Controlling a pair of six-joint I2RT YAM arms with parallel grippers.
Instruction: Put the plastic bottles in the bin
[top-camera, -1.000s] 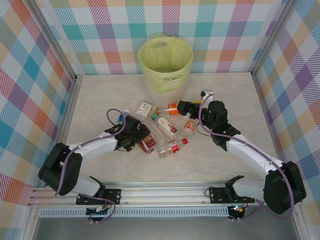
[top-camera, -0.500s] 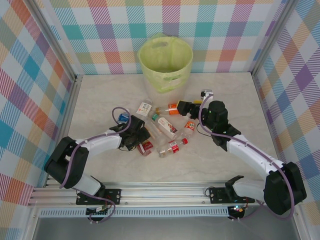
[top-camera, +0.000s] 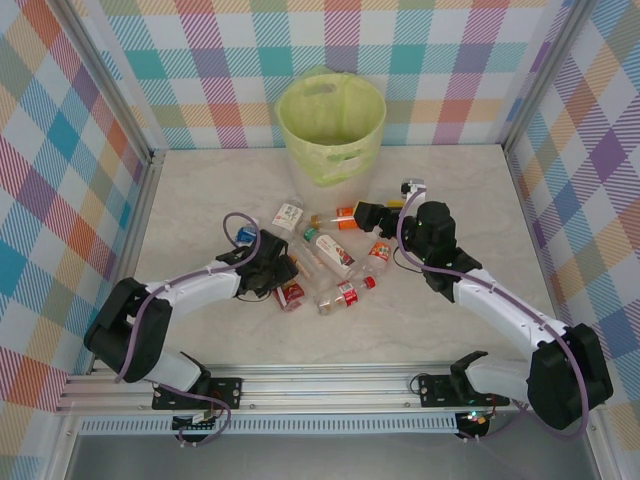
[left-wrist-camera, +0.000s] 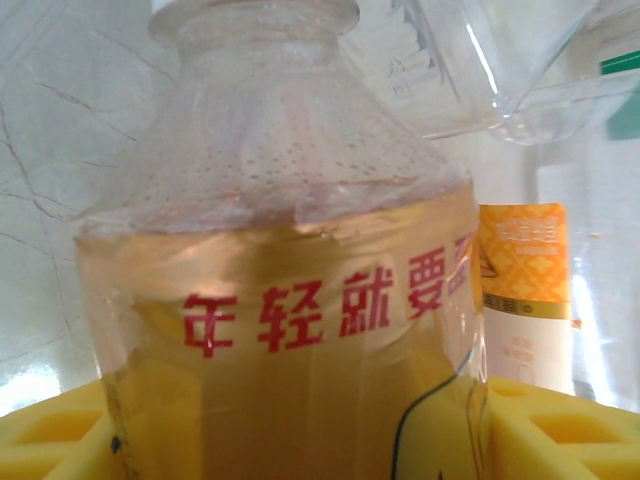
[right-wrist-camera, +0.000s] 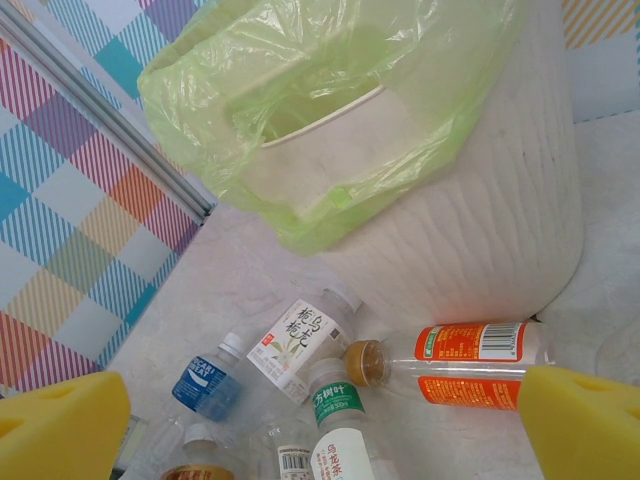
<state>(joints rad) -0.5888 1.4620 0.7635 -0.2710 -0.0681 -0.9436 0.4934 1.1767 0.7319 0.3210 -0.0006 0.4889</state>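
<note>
Several plastic bottles lie in a loose cluster mid-table, among them a white-labelled one (top-camera: 288, 215) and a red-labelled one (top-camera: 346, 293). My left gripper (top-camera: 278, 272) is down in the cluster's left side. In the left wrist view a gold-labelled bottle (left-wrist-camera: 290, 300) with red characters sits between my yellow pads (left-wrist-camera: 50, 435), which have closed on it; the left gripper (left-wrist-camera: 295, 425) is holding it. My right gripper (top-camera: 362, 213) is open and hovers over an orange-labelled bottle (right-wrist-camera: 470, 360), a white-labelled bottle (right-wrist-camera: 300, 335) and a blue-labelled bottle (right-wrist-camera: 205, 380). The bin (top-camera: 330, 125) stands behind the cluster.
The bin's cream wall (right-wrist-camera: 490, 220) and green bag (right-wrist-camera: 330, 100) rise close ahead of the right gripper. Checked walls with metal rails (top-camera: 140, 215) enclose the table on three sides. Bare marble lies near the front edge (top-camera: 330, 335).
My left gripper has stayed about where it was within the cluster, by the red-labelled bottle. The right arm has not moved.
</note>
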